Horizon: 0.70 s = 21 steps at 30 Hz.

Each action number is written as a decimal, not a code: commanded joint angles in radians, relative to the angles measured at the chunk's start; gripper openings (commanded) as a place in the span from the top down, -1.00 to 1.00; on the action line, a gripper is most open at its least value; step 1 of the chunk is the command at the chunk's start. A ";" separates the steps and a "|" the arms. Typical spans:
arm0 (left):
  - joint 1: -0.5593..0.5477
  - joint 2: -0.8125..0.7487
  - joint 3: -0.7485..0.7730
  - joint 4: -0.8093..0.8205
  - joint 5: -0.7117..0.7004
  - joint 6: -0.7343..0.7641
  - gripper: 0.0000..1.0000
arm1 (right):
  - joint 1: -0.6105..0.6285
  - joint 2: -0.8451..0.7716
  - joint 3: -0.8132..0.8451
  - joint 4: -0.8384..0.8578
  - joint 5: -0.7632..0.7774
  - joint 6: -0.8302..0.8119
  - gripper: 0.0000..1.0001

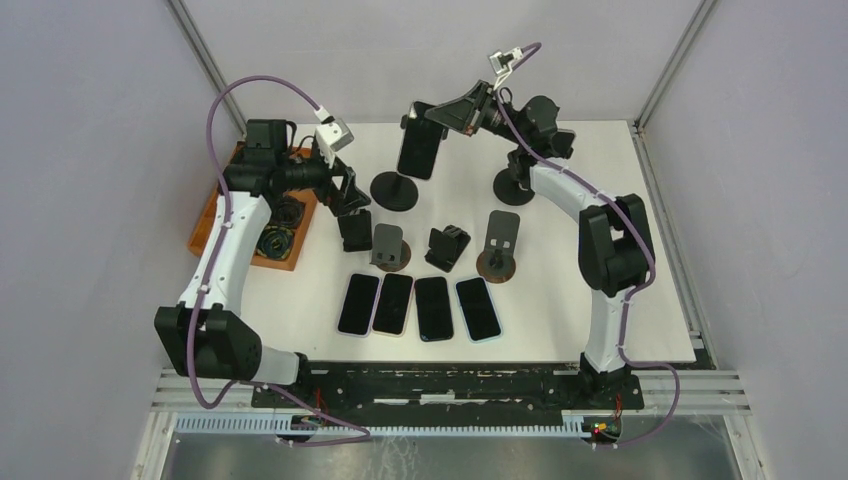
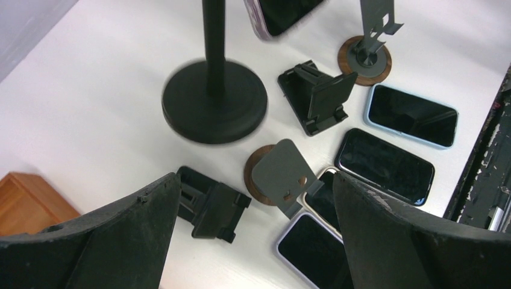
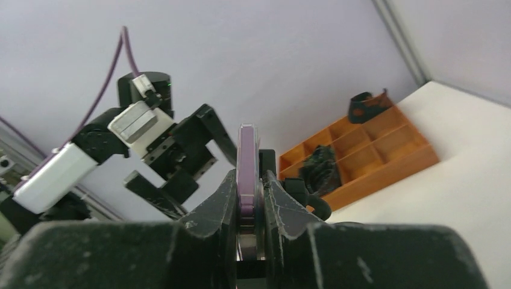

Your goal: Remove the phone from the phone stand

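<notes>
A phone in a purple case (image 1: 420, 150) stands upright, high beside the head of a black pole stand with a round base (image 1: 394, 191). My right gripper (image 1: 447, 116) is shut on the phone's upper edge. In the right wrist view the purple edge (image 3: 247, 159) sits clamped between my fingers (image 3: 220, 198). I cannot tell whether the phone still sits in the stand's clamp. In the left wrist view the phone (image 2: 283, 13) shows to the right of the pole (image 2: 211, 42). My left gripper (image 1: 345, 197) is open and empty, hovering over a small black folding stand (image 2: 211, 205).
Several phones (image 1: 419, 306) lie flat in a row near the front. Two grey stands on wooden discs (image 1: 390, 247) (image 1: 499, 245) and a black folding stand (image 1: 447, 247) stand behind them. An orange compartment tray (image 1: 293, 245) sits at the left. Another round black base (image 1: 513, 186) is by the right arm.
</notes>
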 commanded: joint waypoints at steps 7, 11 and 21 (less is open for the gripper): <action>-0.003 0.046 0.005 0.141 0.156 0.016 -1.00 | 0.118 -0.117 0.116 0.115 0.039 0.117 1.00; -0.002 0.047 -0.006 0.145 0.160 0.050 -1.00 | 0.133 -0.089 0.188 0.117 0.023 0.141 1.00; 0.007 0.041 0.052 0.133 0.282 0.098 -0.81 | 0.164 -0.074 0.296 0.116 -0.003 0.198 1.00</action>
